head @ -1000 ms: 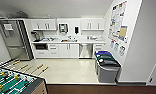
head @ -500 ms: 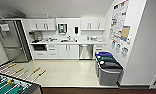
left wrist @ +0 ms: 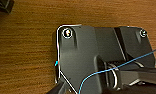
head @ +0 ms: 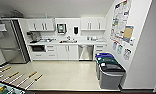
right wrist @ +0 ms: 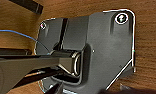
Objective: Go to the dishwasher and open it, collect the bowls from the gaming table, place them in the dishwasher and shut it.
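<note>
Head view: nearest, the gaming table (head: 4,87) pokes rods over pale floor (head: 66,75); waste bins (head: 110,71) stand right; farthest, the dishwasher (head: 85,52) sits shut under the counter (head: 69,43). Whether either gripper's fingers are spread, I cannot tell.

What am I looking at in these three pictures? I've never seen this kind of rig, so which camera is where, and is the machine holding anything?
The wide picture comes from a camera high on a wheeled two-armed robot. It looks into an office kitchen: white cabinets, a steel fridge, and the dishwasher, its steel front shut, under the counter. Waste bins stand along the right wall. The rods at the lower left belong to a table-football table.

The other two pictures come from cameras on the robot's wrists. The dark plates in them are parts of the robot, seen over a wood-grained surface. Its fingers are too hard to make out, so I cannot tell whether anything is held.
</note>
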{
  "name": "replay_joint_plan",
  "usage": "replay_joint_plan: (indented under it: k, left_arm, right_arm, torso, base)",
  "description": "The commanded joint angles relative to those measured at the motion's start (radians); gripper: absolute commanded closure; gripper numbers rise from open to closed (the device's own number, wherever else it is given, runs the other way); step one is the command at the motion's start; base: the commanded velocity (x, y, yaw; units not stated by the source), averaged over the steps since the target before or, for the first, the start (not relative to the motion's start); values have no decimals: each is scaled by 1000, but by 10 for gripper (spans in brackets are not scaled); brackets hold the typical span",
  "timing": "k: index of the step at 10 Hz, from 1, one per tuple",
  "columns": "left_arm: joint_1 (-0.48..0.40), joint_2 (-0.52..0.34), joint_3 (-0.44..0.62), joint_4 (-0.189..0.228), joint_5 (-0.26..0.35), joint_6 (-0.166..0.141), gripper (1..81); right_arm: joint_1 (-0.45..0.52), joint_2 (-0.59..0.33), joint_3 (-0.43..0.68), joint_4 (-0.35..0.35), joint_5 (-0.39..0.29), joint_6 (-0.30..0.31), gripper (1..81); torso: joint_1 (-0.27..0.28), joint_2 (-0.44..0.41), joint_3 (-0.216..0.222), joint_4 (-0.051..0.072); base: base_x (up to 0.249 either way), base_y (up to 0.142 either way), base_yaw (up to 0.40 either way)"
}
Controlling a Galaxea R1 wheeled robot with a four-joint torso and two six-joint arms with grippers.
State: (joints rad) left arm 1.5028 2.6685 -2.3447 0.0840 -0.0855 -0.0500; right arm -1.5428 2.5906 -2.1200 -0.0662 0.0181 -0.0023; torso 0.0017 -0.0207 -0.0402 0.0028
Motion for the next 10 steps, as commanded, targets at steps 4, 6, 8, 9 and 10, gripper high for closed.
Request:
replay_joint_plan:
  k: [4,6,8,9,10]
  left_arm:
    - [-43,85,-196,3,46,1,10]
    - [-40,94,-206,3,44,1,10]
    - [-39,96,-206,3,44,1,10]
    - [-40,96,-206,5,44,1,10]
    - [-40,96,-206,3,44,1,10]
  right_arm:
    - [49,105,-225,14,-52,5,10]
    - [45,128,-265,14,-53,4,10]
    - [43,113,-227,12,-53,4,10]
    - [45,108,-216,11,-53,4,10]
    - [45,108,-216,11,-53,4,10]
  torso:
    - [0,0,0,0]
    - [0,0,0,0]
    - [0,0,0,0]
    - [0,0,0,0]
    - [0,0,0,0]
  base:
    - [193,0,0]
    - [173,0,0]
    - [173,0,0]
    - [174,0,0]
    - [175,0,0]
